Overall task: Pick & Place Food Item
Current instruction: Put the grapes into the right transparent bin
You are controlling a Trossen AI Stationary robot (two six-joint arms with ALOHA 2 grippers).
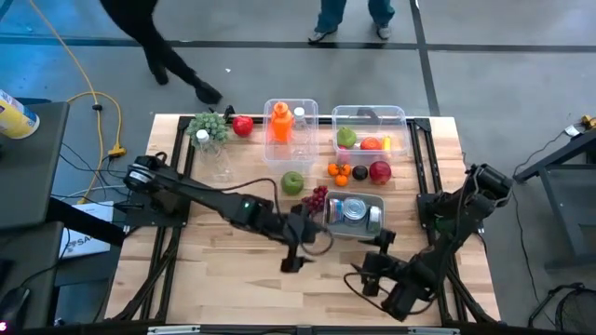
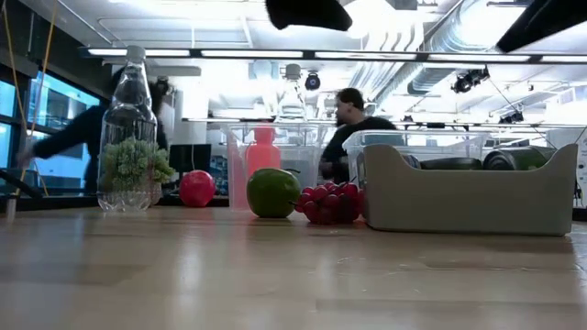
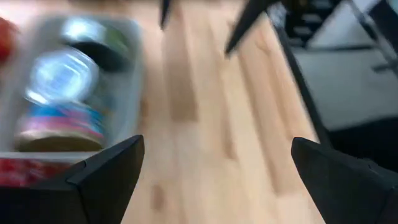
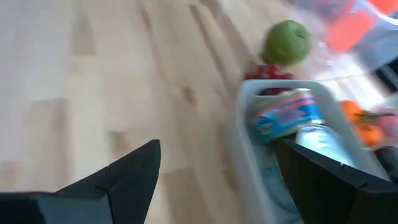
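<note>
Both grippers hover open over the near half of the wooden table and hold nothing. My left gripper (image 1: 296, 251) (image 3: 217, 142) is just near-left of the grey tray (image 1: 328, 220), which holds cans (image 3: 59, 121). My right gripper (image 1: 365, 276) (image 4: 219, 144) is near-right of that tray (image 4: 245, 146). A green apple (image 1: 292, 182) (image 4: 286, 41) and red grapes (image 1: 317, 196) (image 2: 328, 203) rest on the table by the tray's far-left corner. Oranges (image 1: 340, 170) and a red apple (image 1: 380, 171) lie beyond the tray.
Along the far edge stand two clear bins (image 1: 312, 104) (image 1: 402, 115), one with an orange bottle (image 1: 279, 123), plus a leafy green plant (image 1: 207, 126), a red apple (image 1: 243, 125) and a clear bottle (image 1: 216, 158). Bare wood (image 1: 223, 270) lies at near left. People (image 1: 177, 56) move beyond the table.
</note>
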